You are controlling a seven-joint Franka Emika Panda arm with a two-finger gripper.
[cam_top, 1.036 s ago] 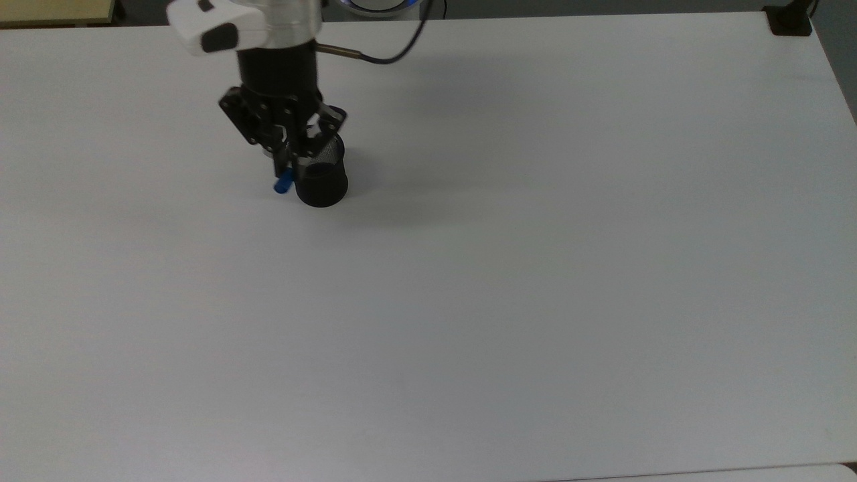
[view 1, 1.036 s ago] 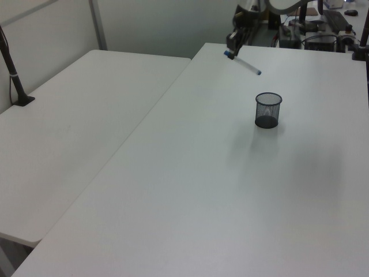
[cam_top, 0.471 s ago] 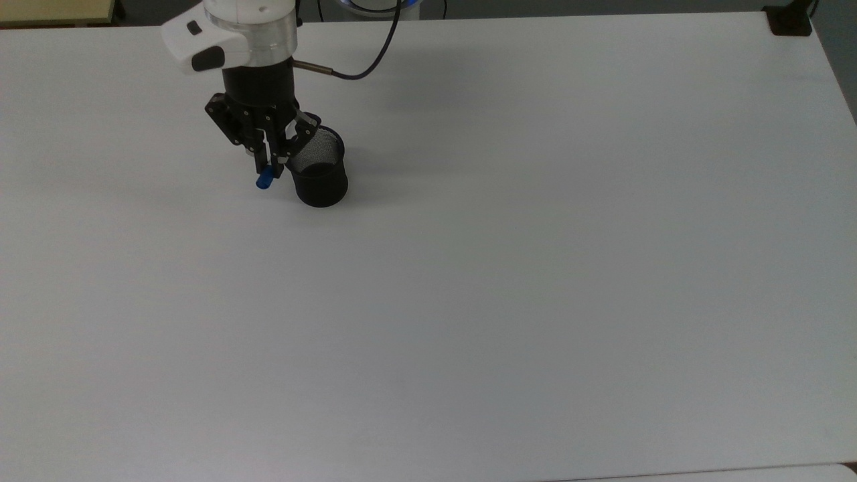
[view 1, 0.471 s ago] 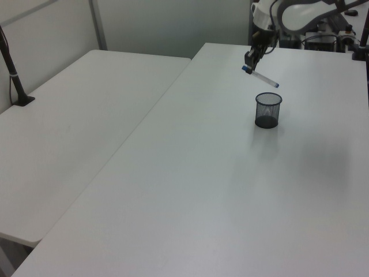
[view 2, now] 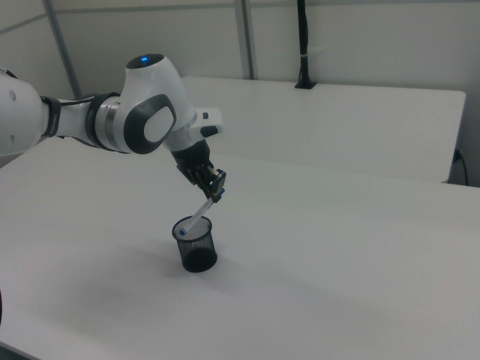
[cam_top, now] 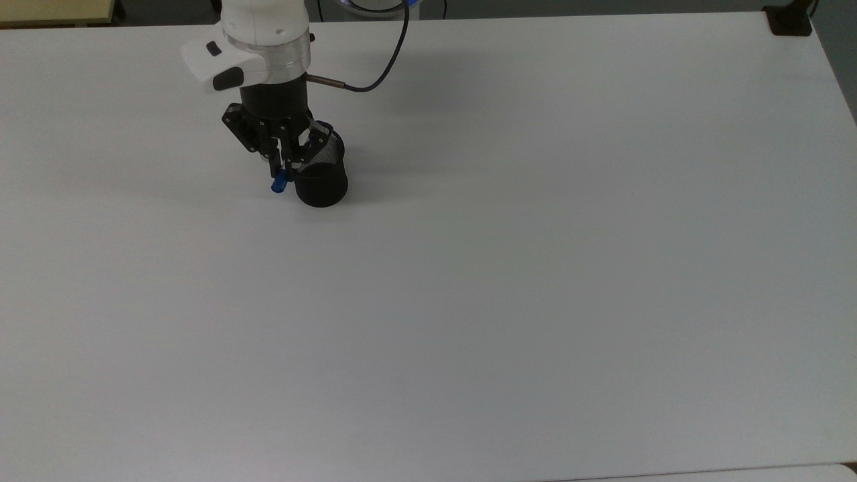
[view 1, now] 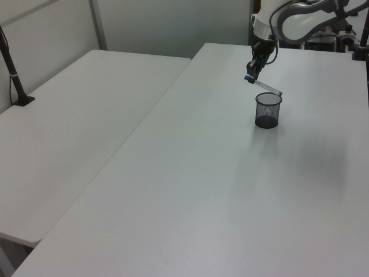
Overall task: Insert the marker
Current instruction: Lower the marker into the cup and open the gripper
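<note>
White tabletop (cam_top: 535, 268), wide and matte, spans the top view. Near its upper left stands a black mesh cup (cam_top: 322, 181), upright. Over it hangs the gripper (cam_top: 284, 164), black fingers pointing down from the arm's white wrist (cam_top: 258, 47). Jaws clenched on the marker (cam_top: 280, 183): its blue cap pokes out just below the fingers, at the cup's left rim as the top view shows it. A dark cable (cam_top: 381, 67) loops from the wrist toward the table's far edge. A black clamp base (cam_top: 790, 20) sits at the far right corner.

Left view: two white tables side by side, the nearer-left table (view 1: 75, 127) with a black post (view 1: 12, 75) clamped at its edge. On the other table (view 1: 219, 190), the mesh cup (view 1: 268, 111) stands toward the far end. The gripper (view 1: 252, 68) holds the marker (view 1: 263, 86) by its capped end; the white barrel slants down to the left view's right, its small blue tip at the cup's rim.

Right view: the arm (view 2: 127, 120) reaches in from the right view's left. The gripper (view 2: 212, 184) grips the marker (view 2: 199, 212) at the cap end, barrel tilted, lower end inside the mouth of the cup (view 2: 195, 244). Behind, a second white table (view 2: 337, 120) with a black post (view 2: 303, 45).
</note>
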